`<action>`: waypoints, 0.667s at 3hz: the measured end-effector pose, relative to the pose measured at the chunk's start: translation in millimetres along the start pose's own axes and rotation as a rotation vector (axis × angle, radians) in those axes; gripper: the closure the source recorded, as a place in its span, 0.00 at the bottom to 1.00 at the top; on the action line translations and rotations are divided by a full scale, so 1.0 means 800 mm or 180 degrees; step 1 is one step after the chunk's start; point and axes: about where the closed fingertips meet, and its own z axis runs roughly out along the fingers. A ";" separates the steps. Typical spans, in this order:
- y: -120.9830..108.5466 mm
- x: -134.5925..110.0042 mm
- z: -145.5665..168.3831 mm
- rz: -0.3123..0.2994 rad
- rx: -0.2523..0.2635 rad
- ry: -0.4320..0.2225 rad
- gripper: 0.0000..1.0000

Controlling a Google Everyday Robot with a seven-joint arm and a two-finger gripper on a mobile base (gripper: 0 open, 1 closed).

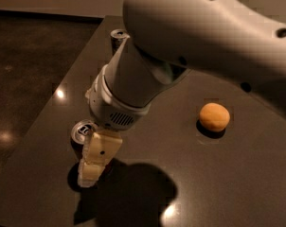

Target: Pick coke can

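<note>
The coke can (82, 130) stands near the left edge of the dark table (181, 174). Only its silver top with the pull tab shows, and its body is hidden behind the gripper. My gripper (91, 167) hangs from the big white arm (133, 86) and reaches down right at the can, on its near right side, with its cream tip about level with the can's top. Whether it touches the can cannot be told.
A taller, slim silver-grey can (118, 38) stands at the back of the table, partly behind the arm. An orange (214, 116) lies to the right. The table's left edge (48, 122) runs close beside the coke can, with dark floor beyond.
</note>
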 end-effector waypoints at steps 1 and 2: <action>0.000 0.007 0.007 0.0025 -0.0045 0.0027 0.18; 0.000 0.010 0.004 0.0038 -0.0078 0.0005 0.41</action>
